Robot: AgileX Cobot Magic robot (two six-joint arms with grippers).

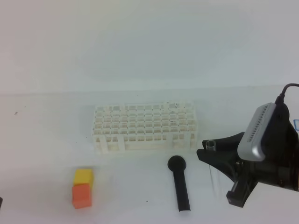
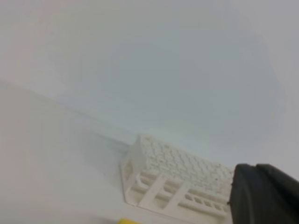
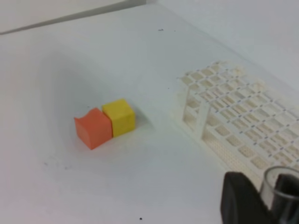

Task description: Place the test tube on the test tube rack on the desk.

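Observation:
The white test tube rack (image 1: 145, 127) stands mid-desk and also shows in the left wrist view (image 2: 177, 182) and the right wrist view (image 3: 243, 126). My right gripper (image 1: 209, 151) is shut on the clear test tube (image 1: 214, 168) just below its rim. It holds the tube roughly upright, to the right of and in front of the rack's right end. The tube's round rim (image 3: 280, 179) shows between the black fingers (image 3: 238, 200). Of my left gripper, only one black finger (image 2: 261, 193) shows, left of the rack and apart from it.
A thick black stick with a round head (image 1: 180, 182) lies in front of the rack, just left of the tube. A yellow block (image 1: 83, 176) and an orange block (image 1: 81, 195) sit together at the front left. The white desk (image 1: 46, 140) ends at a back wall.

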